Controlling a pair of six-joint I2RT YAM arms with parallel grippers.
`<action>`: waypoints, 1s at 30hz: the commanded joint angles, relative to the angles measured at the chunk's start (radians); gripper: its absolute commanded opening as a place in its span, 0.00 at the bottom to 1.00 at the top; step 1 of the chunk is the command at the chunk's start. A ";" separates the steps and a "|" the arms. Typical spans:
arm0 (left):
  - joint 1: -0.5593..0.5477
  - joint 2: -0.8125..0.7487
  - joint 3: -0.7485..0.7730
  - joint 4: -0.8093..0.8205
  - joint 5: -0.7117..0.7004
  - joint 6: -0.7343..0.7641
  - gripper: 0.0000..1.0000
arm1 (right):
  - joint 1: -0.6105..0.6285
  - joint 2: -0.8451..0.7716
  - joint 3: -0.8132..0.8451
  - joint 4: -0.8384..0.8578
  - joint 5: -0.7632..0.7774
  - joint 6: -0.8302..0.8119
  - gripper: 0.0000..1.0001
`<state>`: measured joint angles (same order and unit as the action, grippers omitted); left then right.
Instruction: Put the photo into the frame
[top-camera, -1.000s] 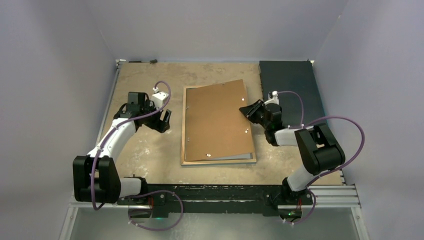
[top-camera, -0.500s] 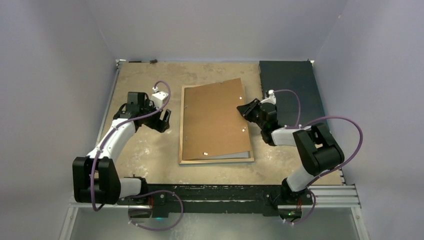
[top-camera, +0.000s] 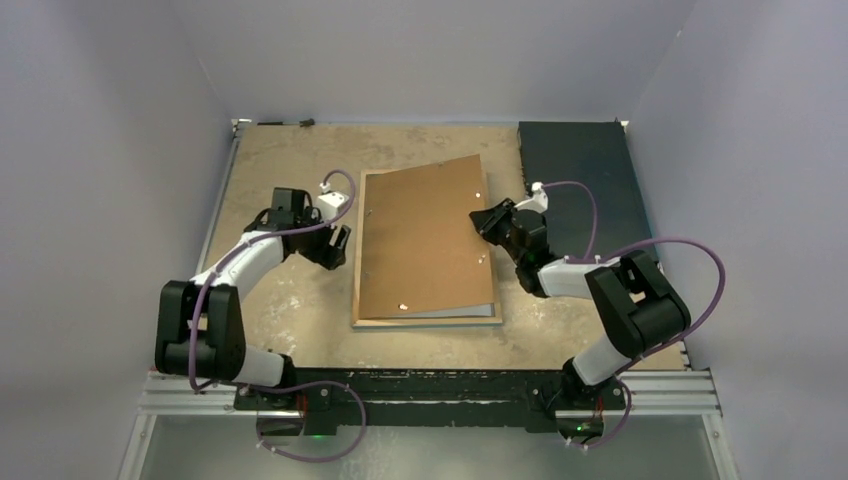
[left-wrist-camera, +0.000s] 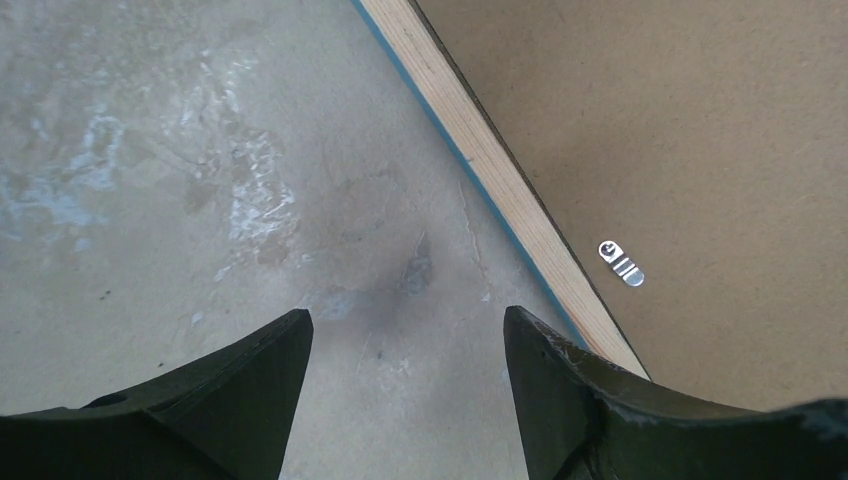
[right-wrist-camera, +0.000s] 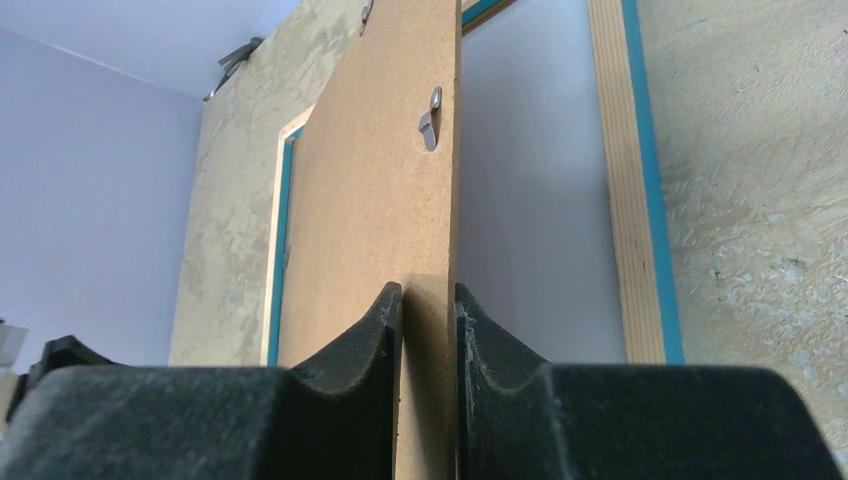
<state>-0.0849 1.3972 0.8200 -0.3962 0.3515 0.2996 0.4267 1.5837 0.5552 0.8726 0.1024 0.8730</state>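
One frame, one backing board, one mat, two end effectors.

Top cam looks down on our whole desk from above its near edge. Both wrist cams sit close, and we see the frame rim in all three.

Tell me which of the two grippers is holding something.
The right gripper: it is shut on the edge of the brown backing board. The left gripper is open above the table, beside the frame.
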 joint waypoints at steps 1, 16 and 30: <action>-0.042 0.059 -0.014 0.083 -0.016 0.009 0.68 | 0.000 -0.002 -0.007 0.053 0.071 -0.108 0.21; -0.112 0.152 0.002 0.109 -0.058 0.038 0.56 | 0.001 0.050 0.004 0.087 0.044 -0.114 0.20; -0.111 0.166 -0.031 0.161 0.001 0.033 0.42 | 0.048 0.070 0.046 -0.122 0.130 -0.149 0.32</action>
<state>-0.1925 1.5669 0.8028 -0.2813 0.3122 0.3298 0.4541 1.6444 0.5648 0.8711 0.1513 0.8127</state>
